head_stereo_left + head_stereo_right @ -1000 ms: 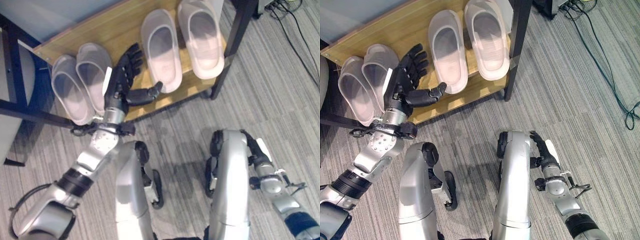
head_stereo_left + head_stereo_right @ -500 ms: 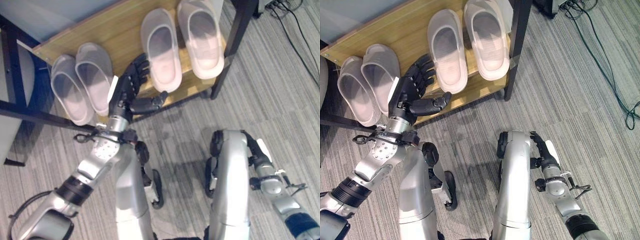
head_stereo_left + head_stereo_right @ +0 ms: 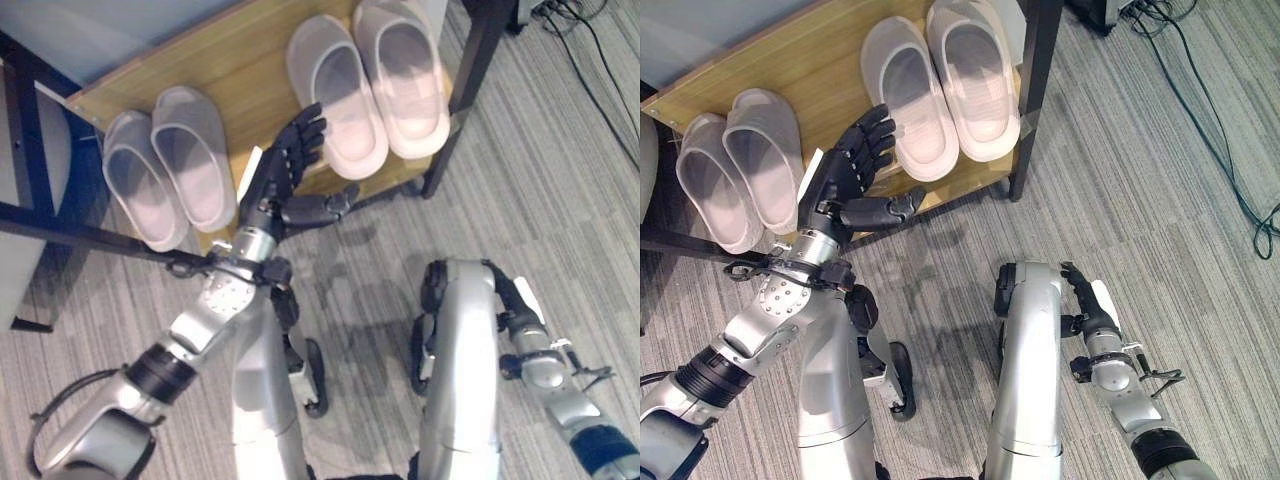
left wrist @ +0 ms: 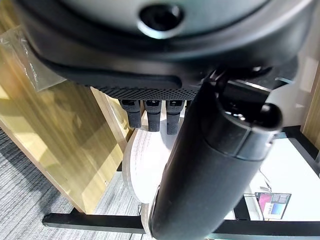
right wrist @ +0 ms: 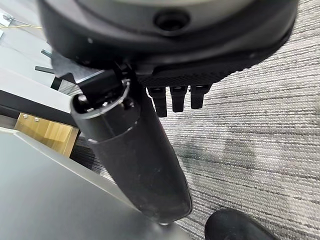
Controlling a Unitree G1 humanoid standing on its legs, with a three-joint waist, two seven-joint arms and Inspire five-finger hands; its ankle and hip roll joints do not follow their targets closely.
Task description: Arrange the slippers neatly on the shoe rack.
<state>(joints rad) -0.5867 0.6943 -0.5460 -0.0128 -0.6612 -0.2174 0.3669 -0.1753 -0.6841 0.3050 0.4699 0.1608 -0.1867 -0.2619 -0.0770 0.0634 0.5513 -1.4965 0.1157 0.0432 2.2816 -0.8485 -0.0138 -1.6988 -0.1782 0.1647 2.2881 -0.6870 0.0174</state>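
My left robot hand (image 3: 285,175), fingers spread, touches the pale slipper (image 3: 337,95).
Pushing towards 3 o'clock, I may skew it against its partner (image 3: 402,75) on the shoe rack (image 3: 235,60).

I can read no text, label, number or sign anywhere: none on the slippers (image 3: 335,95), none on the shoe rack (image 3: 240,70) they sit on.

The left arm reaches forward from the lower left with its left hand (image 3: 283,180) raised, fingers straight and thumb spread out to the right, while the right arm hangs low at the near right, its right hand (image 3: 1087,300) pointing forward with relaxed fingers.
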